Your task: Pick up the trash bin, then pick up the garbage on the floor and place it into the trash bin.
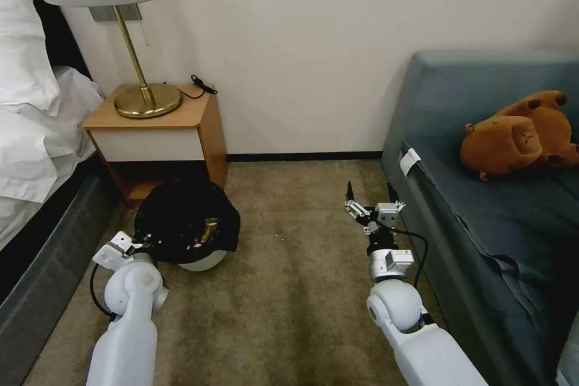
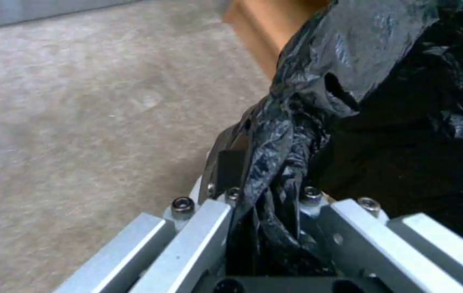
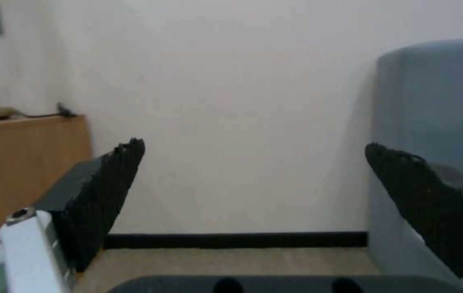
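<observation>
The trash bin (image 1: 205,261) is a small white tub beside the nightstand. Its crinkled black bag liner (image 1: 181,217) is draped over the rim. Inside the liner lies a yellow-brown piece of garbage (image 1: 208,230) with small coloured bits beside it. My left gripper (image 1: 134,245) is at the bin's near left rim. In the left wrist view this gripper (image 2: 269,162) is shut on a bunched fold of the liner (image 2: 351,81). My right gripper (image 1: 369,205) hovers open above the carpet next to the sofa. Nothing is between its black pads (image 3: 106,191) in the right wrist view.
A wooden nightstand (image 1: 151,126) with a brass lamp (image 1: 146,99) stands behind the bin, and a bed (image 1: 36,132) runs along the left. A grey-blue sofa (image 1: 482,205) with a brown plush toy (image 1: 518,136) fills the right. Bare carpet (image 1: 283,289) lies between my arms.
</observation>
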Tool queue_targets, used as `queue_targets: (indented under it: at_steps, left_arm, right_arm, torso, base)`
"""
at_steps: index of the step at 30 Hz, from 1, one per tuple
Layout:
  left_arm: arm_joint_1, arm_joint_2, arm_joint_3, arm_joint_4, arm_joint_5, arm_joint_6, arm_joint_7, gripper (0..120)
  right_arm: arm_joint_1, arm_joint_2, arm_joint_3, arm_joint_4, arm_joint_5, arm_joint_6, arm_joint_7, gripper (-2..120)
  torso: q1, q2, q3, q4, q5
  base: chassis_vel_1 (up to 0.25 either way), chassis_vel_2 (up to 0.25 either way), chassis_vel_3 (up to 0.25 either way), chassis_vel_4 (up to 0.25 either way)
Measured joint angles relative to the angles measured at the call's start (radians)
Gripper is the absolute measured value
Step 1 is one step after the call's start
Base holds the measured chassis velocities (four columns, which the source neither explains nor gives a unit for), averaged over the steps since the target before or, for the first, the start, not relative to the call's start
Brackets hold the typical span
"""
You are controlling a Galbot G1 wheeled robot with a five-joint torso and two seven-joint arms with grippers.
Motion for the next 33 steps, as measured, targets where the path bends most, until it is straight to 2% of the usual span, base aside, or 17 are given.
queue_targets:
  at_steps: [5,9,18,21,22,23,24,26,28,30,33]
  left_arm:
    - [-0.014,-0.013,-0.019,0.010,-0.017,0.002,-0.051,1]
    - [-0.035,-0.016,-0.016,0.038,-0.025,0.001,-0.052,1]
    - [-0.040,-0.022,-0.011,0.057,-0.026,0.003,-0.034,1]
    - [-0.027,-0.023,-0.010,0.053,-0.031,0.015,-0.013,11]
    - [-0.027,-0.023,-0.010,0.053,-0.031,0.015,-0.013,11]
    - [-0.023,-0.024,-0.009,0.049,-0.031,0.016,-0.007,19]
    - [-0.023,-0.024,-0.009,0.049,-0.031,0.016,-0.007,19]
    - [-0.014,-0.024,-0.009,0.042,-0.030,0.017,-0.001,30]
    - [-0.011,-0.024,-0.009,0.039,-0.028,0.017,0.002,33]
    - [-0.002,-0.022,-0.011,0.028,-0.026,0.016,0.008,45]
    - [0.002,-0.020,-0.012,0.020,-0.025,0.016,0.010,51]
  right_arm:
    - [0.004,0.004,-0.027,-0.014,-0.006,0.015,-0.013,100]
    - [-0.002,0.004,-0.029,0.000,-0.012,0.017,-0.016,100]
    - [-0.019,0.009,-0.023,0.008,-0.018,0.018,-0.016,100]
    - [-0.030,0.006,-0.014,0.014,-0.022,0.023,-0.023,100]
    - [-0.030,0.006,-0.014,0.014,-0.022,0.023,-0.023,100]
    - [-0.032,0.007,-0.013,0.015,-0.024,0.024,-0.024,100]
    - [-0.032,0.007,-0.013,0.015,-0.024,0.024,-0.024,100]
    - [-0.035,0.011,-0.013,0.015,-0.026,0.024,-0.024,100]
    - [-0.036,0.012,-0.013,0.015,-0.028,0.024,-0.024,100]
    - [-0.039,0.017,-0.016,0.015,-0.032,0.025,-0.025,100]
    - [-0.041,0.019,-0.018,0.015,-0.034,0.025,-0.026,100]
  torso:
    - [0.000,0.000,0.000,0.0001,0.0001]
    - [0.000,0.000,0.000,-0.0003,0.0000]
    - [0.000,0.000,0.000,-0.0002,0.0000]
    - [0.000,0.000,0.000,-0.0002,0.0002]
    - [0.000,0.000,0.000,-0.0002,0.0002]
    - [0.000,0.000,0.000,-0.0003,0.0002]
    - [0.000,0.000,0.000,-0.0003,0.0002]
    - [0.000,0.000,0.000,-0.0002,0.0001]
    - [0.000,0.000,0.000,-0.0002,0.0002]
    - [0.000,0.000,0.000,-0.0002,0.0001]
    - [0.000,0.000,0.000,-0.0002,0.0002]
  base:
    - [0.000,0.000,0.000,0.000]
    - [0.000,0.000,0.000,0.000]
    - [0.000,0.000,0.000,0.000]
    - [0.000,0.000,0.000,0.000]
    - [0.000,0.000,0.000,0.000]
    - [0.000,0.000,0.000,0.000]
    - [0.000,0.000,0.000,0.000]
    - [0.000,0.000,0.000,0.000]
    - [0.000,0.000,0.000,0.000]
    - [0.000,0.000,0.000,0.000]
    - [0.000,0.000,0.000,0.000]
